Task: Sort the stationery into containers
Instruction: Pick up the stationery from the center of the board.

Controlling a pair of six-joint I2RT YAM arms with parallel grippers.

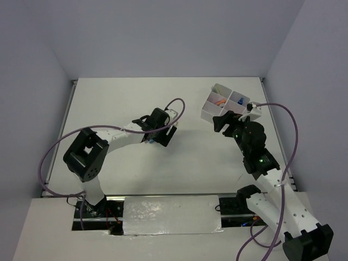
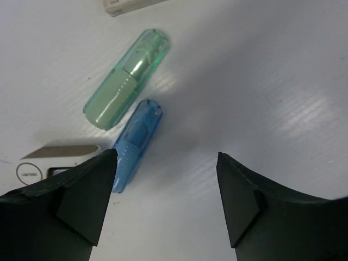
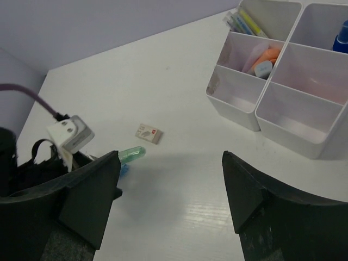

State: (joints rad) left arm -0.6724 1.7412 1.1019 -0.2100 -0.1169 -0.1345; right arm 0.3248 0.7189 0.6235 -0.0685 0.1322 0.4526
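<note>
Four pieces seem left on the surface (image 3: pixel 179 109): green marker (image 2: pixel 126 79), blue marker (image 2: pixel 136 142), eraser (image 3: pixel 148 132), another small block. Others already sit in the tray (image 3: pixel 255 111), well apart. The left fingers (image 2: pixel 81 201) hang open beside the blue marker; the right fingers (image 3: pixel 87 196) are open, empty.

White table (image 1: pixel 163 103), pale grey walls (image 1: pixel 163 32), glossy white panel (image 1: pixel 171 215) at near edge.

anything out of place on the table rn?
Nothing spilled or damaged. Loose outside the tray: green marker and blue marker lying next to each other by the left fingers, plus a small eraser and another small block nearby.
</note>
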